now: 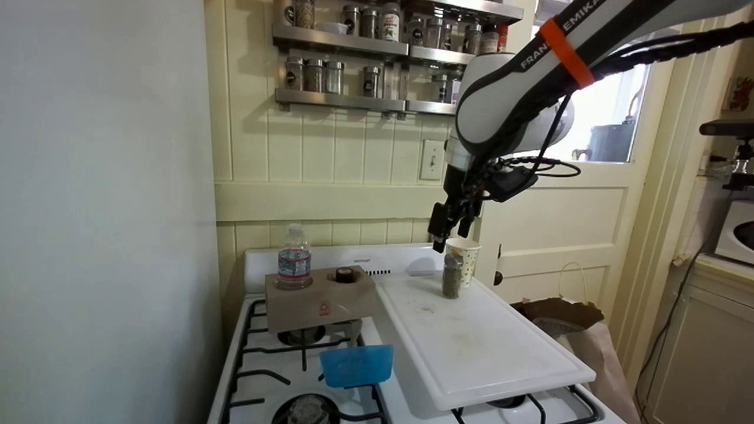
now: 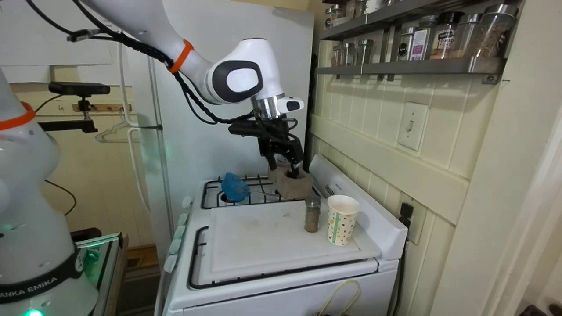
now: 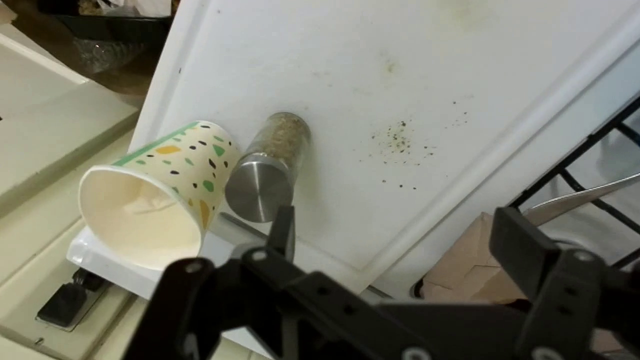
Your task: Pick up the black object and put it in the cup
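The small round black object [image 1: 345,274] sits at the top of a cardboard box [image 1: 321,300] in an exterior view. I cannot tell how deep it sits. The cup [image 2: 342,224] is an upright paper cup with coloured specks, near the back edge of a white board. It shows empty in the wrist view [image 3: 175,175]. My gripper [image 3: 400,240] is open, with nothing between its fingers. It hangs in the air near the cup and jar, also seen in an exterior view [image 1: 450,237]. In the wrist view the box is partly hidden behind the right finger.
A spice jar [image 2: 312,215] with a metal lid stands beside the cup. A clear bottle [image 1: 293,262] stands on the box. A blue spatula [image 1: 356,366] lies over the stove grates. The white board [image 1: 471,347] covers part of the stove. Spice shelves [image 1: 339,100] hang above.
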`<state>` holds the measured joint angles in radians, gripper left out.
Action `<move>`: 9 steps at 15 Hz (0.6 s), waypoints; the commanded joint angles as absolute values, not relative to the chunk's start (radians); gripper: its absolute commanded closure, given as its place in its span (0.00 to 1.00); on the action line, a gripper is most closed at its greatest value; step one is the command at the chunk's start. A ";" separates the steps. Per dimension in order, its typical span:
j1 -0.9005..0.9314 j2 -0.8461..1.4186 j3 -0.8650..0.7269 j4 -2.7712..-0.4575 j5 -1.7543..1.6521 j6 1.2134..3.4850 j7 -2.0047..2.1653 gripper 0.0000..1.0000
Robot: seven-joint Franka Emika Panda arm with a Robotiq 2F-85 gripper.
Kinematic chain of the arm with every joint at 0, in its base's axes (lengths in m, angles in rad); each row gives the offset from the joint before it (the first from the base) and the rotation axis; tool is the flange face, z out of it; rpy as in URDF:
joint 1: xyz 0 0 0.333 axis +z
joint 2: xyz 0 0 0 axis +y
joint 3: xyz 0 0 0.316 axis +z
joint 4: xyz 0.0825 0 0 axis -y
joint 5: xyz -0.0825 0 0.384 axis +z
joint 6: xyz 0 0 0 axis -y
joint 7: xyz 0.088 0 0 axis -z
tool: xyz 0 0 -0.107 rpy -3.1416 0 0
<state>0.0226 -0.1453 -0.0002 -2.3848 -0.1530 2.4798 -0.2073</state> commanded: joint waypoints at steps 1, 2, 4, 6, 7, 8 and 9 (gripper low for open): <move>0.021 -0.137 0.001 -2.379 -0.152 2.477 -0.208 0.00; 0.021 -0.139 0.001 -2.380 -0.152 2.477 -0.208 0.00; 0.021 -0.153 0.001 -2.383 -0.152 2.477 -0.208 0.00; 0.021 -0.159 0.001 -2.384 -0.152 2.477 -0.208 0.00; 0.021 -0.161 0.001 -2.385 -0.152 2.477 -0.208 0.00; 0.020 -0.165 -0.002 -2.393 -0.153 2.507 -0.217 0.00; 0.038 -0.147 -0.007 -2.393 -0.110 2.573 -0.267 0.00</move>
<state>0.0226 -0.1605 -0.0013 -2.3859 -0.1524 2.4830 -0.2073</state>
